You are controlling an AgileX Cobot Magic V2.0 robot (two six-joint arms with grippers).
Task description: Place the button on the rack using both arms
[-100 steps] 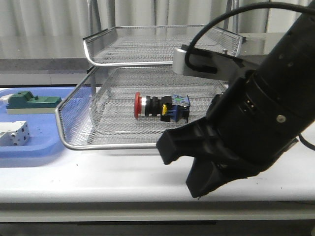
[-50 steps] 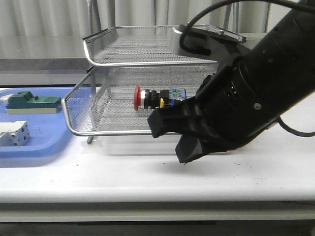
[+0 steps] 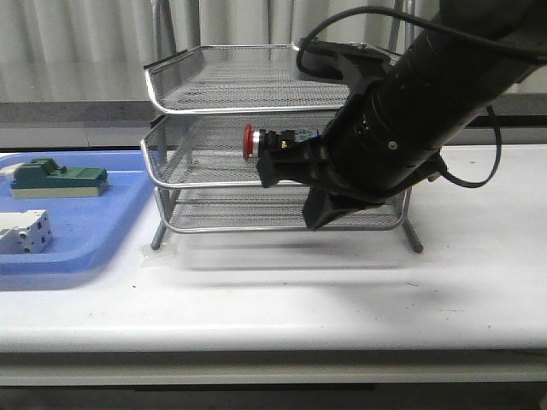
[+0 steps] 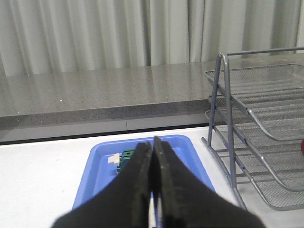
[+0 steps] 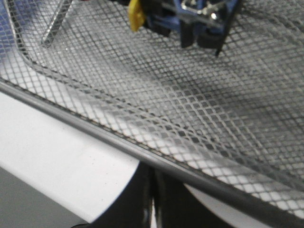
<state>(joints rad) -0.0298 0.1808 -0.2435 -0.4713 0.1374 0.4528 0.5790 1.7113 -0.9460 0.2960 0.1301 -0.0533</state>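
The button [image 3: 260,141] lies on its side on the middle tray of the silver wire rack [image 3: 152,85], red cap to the left. Its yellow and blue rear [image 5: 190,19] shows through the mesh in the right wrist view. My right gripper [image 3: 267,169] is shut and empty, its fingers [image 5: 142,194] against the front rim [image 5: 109,137] of that tray; the arm hides the tray's right half. My left gripper [image 4: 153,145] is shut with nothing in it, held high on the near side of the blue tray [image 4: 104,171], left of the rack [image 4: 228,118].
The flat blue plastic tray [image 3: 85,248] sits left of the rack and holds a green block [image 3: 58,178] and a white block [image 3: 24,232]. White tabletop [image 3: 273,299] lies in front of the rack. A grey ledge and curtains stand behind.
The middle tray has slid back into the rack with the button on it. My right gripper has moved away from the camera with the tray's front rim.
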